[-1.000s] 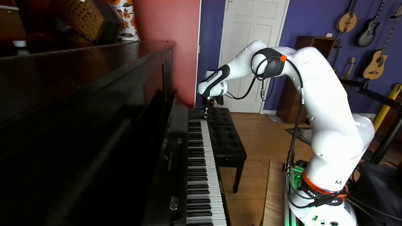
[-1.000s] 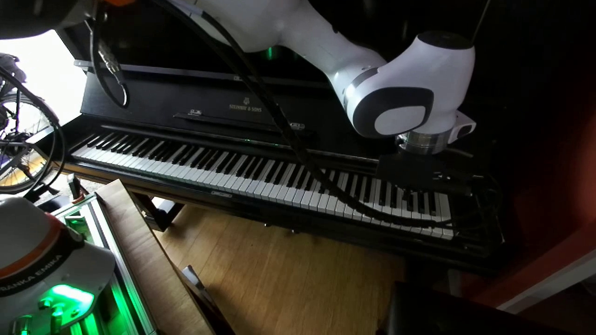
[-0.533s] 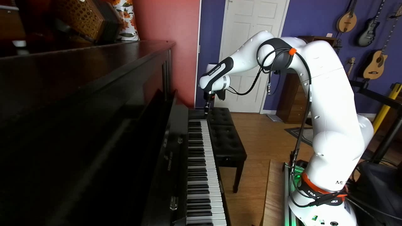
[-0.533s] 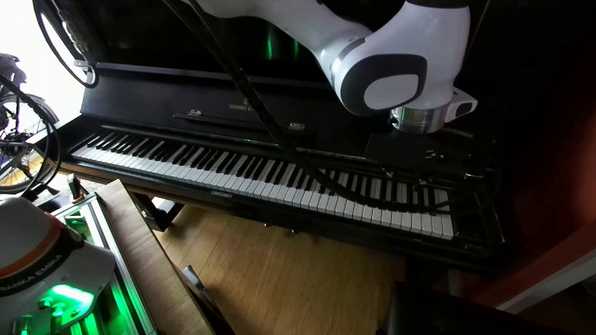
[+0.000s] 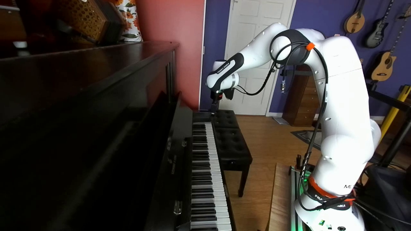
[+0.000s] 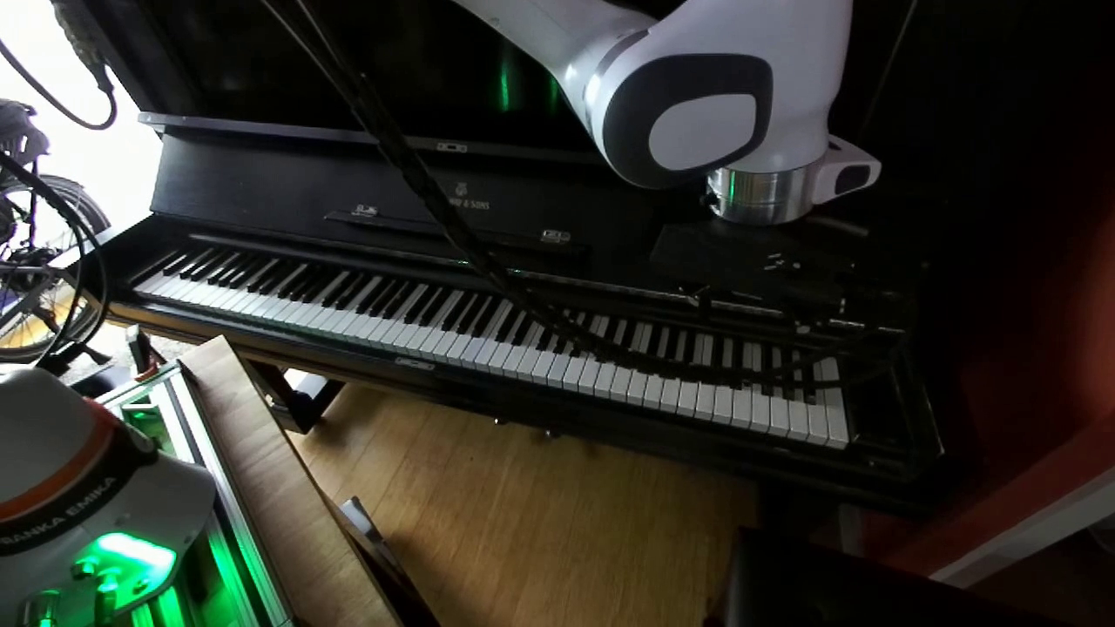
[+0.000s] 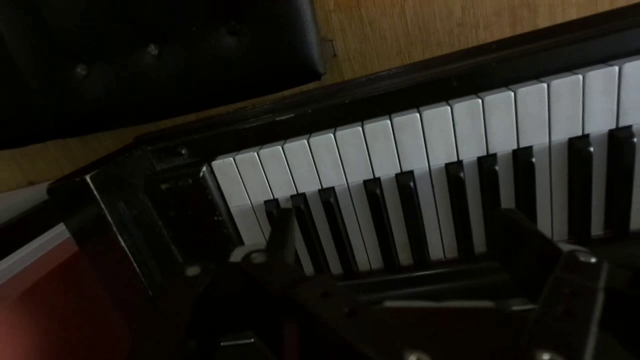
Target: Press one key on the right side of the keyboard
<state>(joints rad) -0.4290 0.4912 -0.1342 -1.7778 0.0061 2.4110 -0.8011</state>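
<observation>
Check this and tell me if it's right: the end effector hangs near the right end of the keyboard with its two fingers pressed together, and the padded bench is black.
The fingers aren't pressed together: the wrist view shows them well apart, keys visible between them. The end effector does hang near the right end of the keyboard, and the padded bench is black.

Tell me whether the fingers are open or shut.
Open: in the wrist view the fingers stand wide apart, with part of the keyboard visible between them.
</observation>
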